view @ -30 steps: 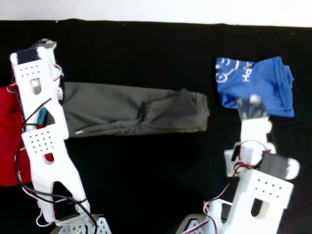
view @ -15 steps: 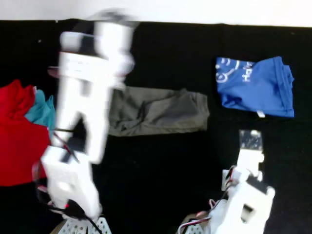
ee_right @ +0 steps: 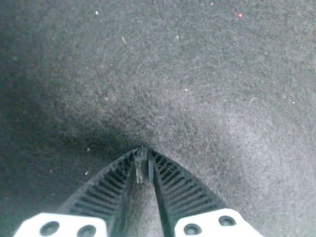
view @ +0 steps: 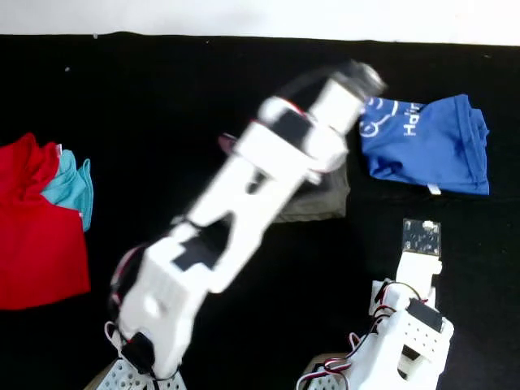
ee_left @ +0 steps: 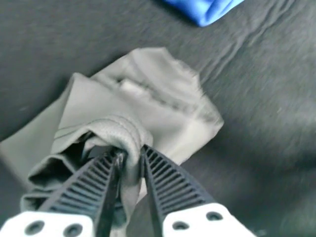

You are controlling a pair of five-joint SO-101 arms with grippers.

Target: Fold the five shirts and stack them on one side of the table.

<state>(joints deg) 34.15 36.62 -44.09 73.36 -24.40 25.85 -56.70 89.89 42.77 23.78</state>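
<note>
My left gripper [ee_left: 131,154] is shut on a fold of the grey shirt [ee_left: 148,113], which hangs bunched under it over the black table. From above, the left arm [view: 268,171] stretches diagonally across the middle and hides most of the grey shirt [view: 321,203]. A folded blue shirt [view: 426,142] lies at the back right, and its edge [ee_left: 207,7] shows beyond the grey cloth. A red shirt [view: 36,236] and a teal shirt [view: 71,185] lie at the left edge. My right gripper [ee_right: 143,165] is shut with nothing in it, low over bare cloth at the front right [view: 421,237].
The black table cover [view: 162,89] runs to a white strip at the back. Bare cover lies between the left pile and the left arm, and along the back.
The left arm swung from the left side across to the right, dragging the grey shirt's left end over toward its right end. The right arm drew back from the blue shirt toward the front.
</note>
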